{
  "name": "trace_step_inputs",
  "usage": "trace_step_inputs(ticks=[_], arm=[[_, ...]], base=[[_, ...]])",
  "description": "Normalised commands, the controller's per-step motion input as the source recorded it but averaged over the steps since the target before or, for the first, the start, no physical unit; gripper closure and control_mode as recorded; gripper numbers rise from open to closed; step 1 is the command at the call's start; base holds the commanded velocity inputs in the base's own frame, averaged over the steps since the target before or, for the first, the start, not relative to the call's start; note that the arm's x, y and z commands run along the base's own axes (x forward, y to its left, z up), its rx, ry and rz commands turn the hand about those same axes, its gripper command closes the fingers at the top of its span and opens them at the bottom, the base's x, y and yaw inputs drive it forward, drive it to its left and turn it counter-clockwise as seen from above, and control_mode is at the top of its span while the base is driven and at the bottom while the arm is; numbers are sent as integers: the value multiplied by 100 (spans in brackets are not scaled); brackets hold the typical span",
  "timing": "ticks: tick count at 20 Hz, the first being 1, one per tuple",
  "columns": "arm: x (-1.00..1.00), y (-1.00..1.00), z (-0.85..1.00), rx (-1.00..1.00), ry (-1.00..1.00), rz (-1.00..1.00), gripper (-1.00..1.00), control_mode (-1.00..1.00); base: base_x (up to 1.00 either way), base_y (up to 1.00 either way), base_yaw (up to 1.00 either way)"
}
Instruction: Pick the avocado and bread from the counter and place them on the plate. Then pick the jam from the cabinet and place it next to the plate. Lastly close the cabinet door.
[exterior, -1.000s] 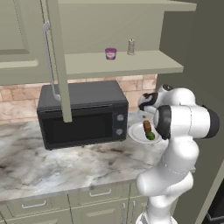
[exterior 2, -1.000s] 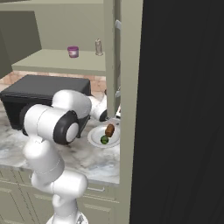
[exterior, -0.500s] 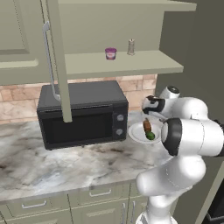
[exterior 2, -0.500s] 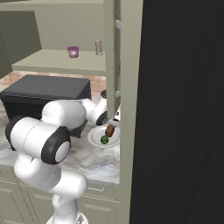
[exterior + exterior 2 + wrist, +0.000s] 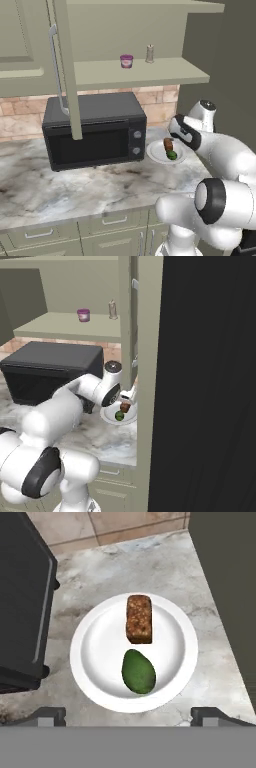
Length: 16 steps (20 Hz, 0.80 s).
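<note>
Dark green oval avocado and reddish-brown rectangular bread piece lie on round white plate, just apart. Two-finger gripper hangs above plate, jaws wide, empty. Small purple jam jar sits on shelf of olive-green open cabinet, beside beige shaker. Jar likely rigid, light, smooth-sided; judge best hold across body below purple lid.

Arm still over plate; elbow lower.
</note>
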Motion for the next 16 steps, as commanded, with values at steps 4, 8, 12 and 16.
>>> trace_step_inputs(ticks=[4,8,12,16], arm=[[-78,13,43,0,-7,0,-100,-100],[-73,15,49,0,-9,0,-100,-100],[-59,24,57,0,-10,0,-100,-100],[-47,24,67,0,-11,0,-100,-100]], base=[[0,0,0],[0,0,0],[0,0,0],[0,0,0]])
